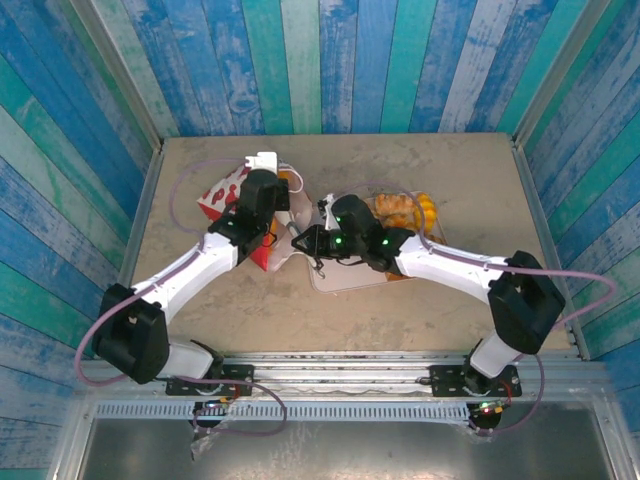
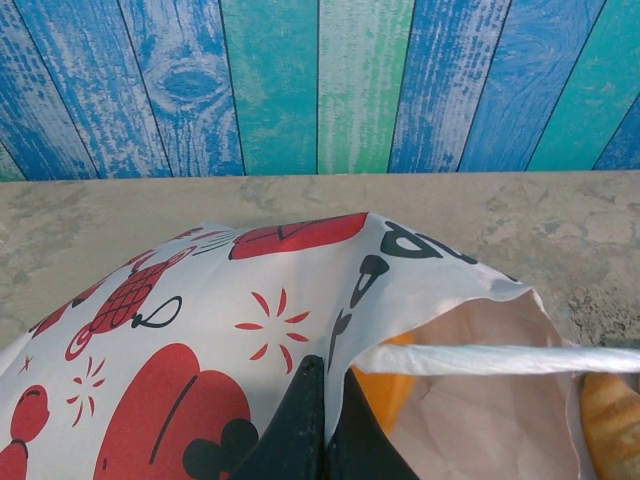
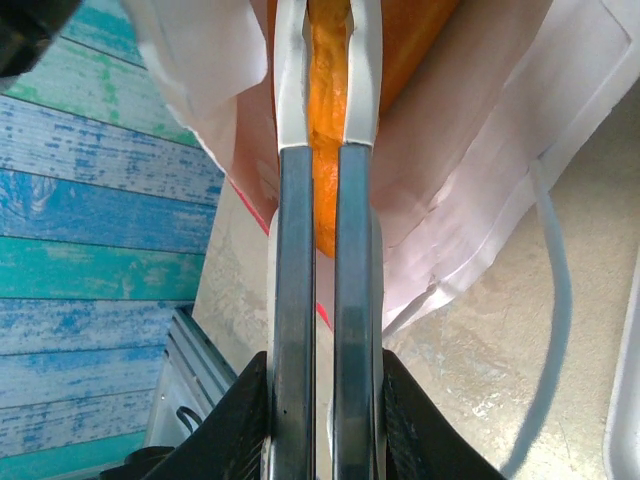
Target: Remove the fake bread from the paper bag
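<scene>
2 grips: left end effector (image 2: 323, 400) pinches the paper bag (image 2: 200, 330) rim; right end effector (image 3: 326, 60) clamps orange fake bread (image 3: 325, 215) with tongs.

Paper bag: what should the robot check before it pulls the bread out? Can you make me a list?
1. Left gripper pinching the paper bag edge: ok, it is shut on the paper.
2. Right gripper holding something: ok, it is closed on tongs that pinch an orange bread.
3. Bag mouth open: ok, the white inside shows.
4. Handle out of the way: cannot tell, it stretches across the mouth.
5. Room on the tray: ok, the near part is bare and the other breads sit at its far end.
</scene>
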`<state>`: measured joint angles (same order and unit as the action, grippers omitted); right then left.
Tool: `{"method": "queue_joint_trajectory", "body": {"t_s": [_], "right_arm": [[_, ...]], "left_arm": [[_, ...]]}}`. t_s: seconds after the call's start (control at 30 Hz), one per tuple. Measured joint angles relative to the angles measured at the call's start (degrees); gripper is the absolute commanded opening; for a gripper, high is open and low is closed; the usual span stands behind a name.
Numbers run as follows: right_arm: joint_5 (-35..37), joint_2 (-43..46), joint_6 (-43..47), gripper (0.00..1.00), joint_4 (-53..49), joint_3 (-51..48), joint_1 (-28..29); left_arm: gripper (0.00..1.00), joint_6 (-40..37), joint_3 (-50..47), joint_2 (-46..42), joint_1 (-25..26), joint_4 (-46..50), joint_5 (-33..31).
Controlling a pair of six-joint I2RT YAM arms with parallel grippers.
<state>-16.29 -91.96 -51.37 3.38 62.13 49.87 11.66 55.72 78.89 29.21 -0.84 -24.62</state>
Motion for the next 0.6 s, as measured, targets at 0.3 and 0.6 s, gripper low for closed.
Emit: {"method": "queue_joint_trajectory", "body": {"t_s": [0.3, 0.6], "right_arm": [[3.9, 5.0, 0.5, 0.01, 1.0, -4.9, 0.0], [4.5, 6.9, 0.7, 0.01, 1.7, -6.7, 0.1]], "left_arm": [[0.02, 0.8, 1.2, 0.9, 0.0, 0.5, -1.1], [0.02, 1.9, 1.9, 1.4, 0.0, 1.1, -2.6]]}}
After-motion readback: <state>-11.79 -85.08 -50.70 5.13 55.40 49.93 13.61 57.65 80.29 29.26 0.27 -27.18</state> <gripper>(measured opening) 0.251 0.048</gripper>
